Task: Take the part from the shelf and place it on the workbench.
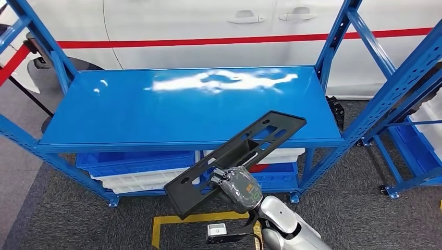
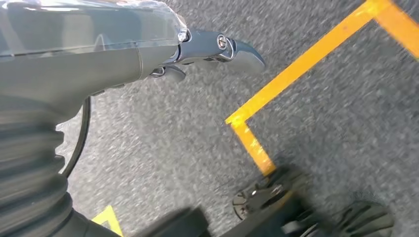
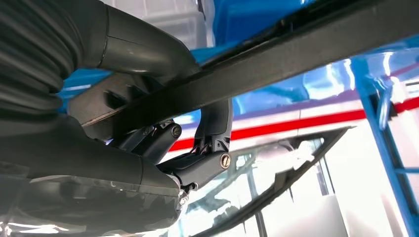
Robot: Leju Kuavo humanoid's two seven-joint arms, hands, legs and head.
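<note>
The part (image 1: pixel 245 151) is a long flat black plastic panel with several slots. My right hand (image 1: pixel 237 187) grips it near the middle of its long edge, low in the head view. The panel tilts up and away, and its far end reaches over the front edge of the glossy blue workbench top (image 1: pixel 156 114). Seen from the right wrist, the panel (image 3: pixel 276 54) runs as a dark bar across my right hand (image 3: pixel 197 148), whose fingers curl around its edge. My left hand (image 2: pixel 207 49) hangs over the grey carpet, holding nothing, with its fingers apart.
Blue and white bins (image 1: pixel 135 166) sit on the level under the bench top. A white car (image 1: pixel 208 31) stands behind a red barrier belt. Another blue rack (image 1: pixel 412 104) is at the right. Yellow tape (image 1: pixel 172 221) marks the floor at my feet.
</note>
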